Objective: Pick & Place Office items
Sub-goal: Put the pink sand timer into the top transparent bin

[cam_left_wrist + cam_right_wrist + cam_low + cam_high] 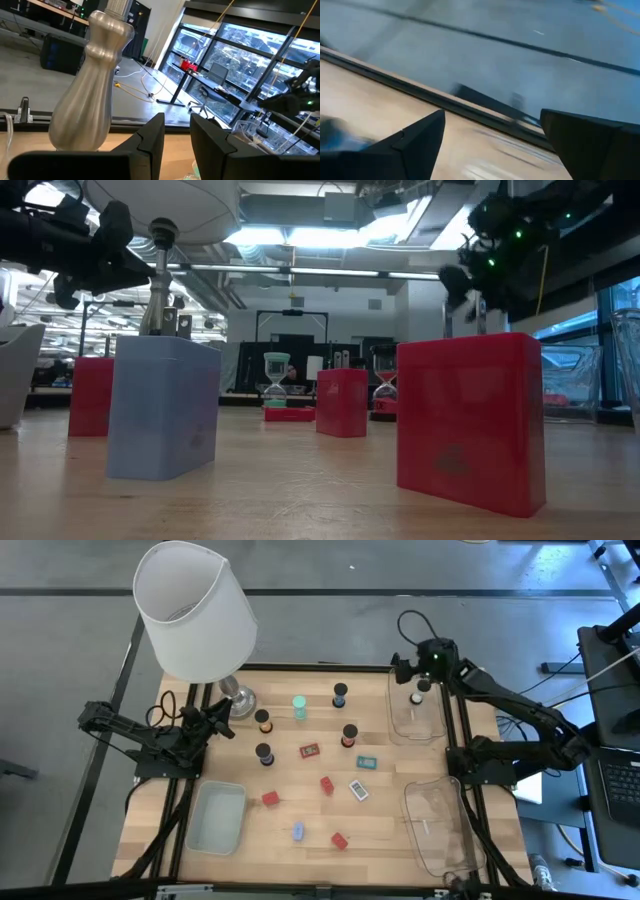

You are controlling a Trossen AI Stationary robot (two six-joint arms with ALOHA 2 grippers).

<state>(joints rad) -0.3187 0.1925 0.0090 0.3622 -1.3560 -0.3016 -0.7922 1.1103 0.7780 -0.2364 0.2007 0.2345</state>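
Office items lie scattered over the middle of the wooden table [380,830], between the two arms. Nearest the front edge are a red block [340,839] and a pale blue piece [298,831]; in the low view these stand as a large red block [470,420] and a blue one [163,420]. Farther in come a second red block [270,798], a third [327,785], a white flat piece [358,790], a teal flat piece [367,762] and a red flat piece [310,751]. Beyond them stand small hourglasses: dark ones [264,753], [349,735], [262,720], [340,694] and a teal one [300,706].

The left gripper [222,720] hovers at the table's left side, its jaws narrowly parted and empty, with the silver lamp base [92,85] just beyond its fingers [150,142].

The right gripper [412,675] hangs over the far clear tray [400,725], jaws wide apart; a dark hourglass [419,693] sits in that tray just beside them.
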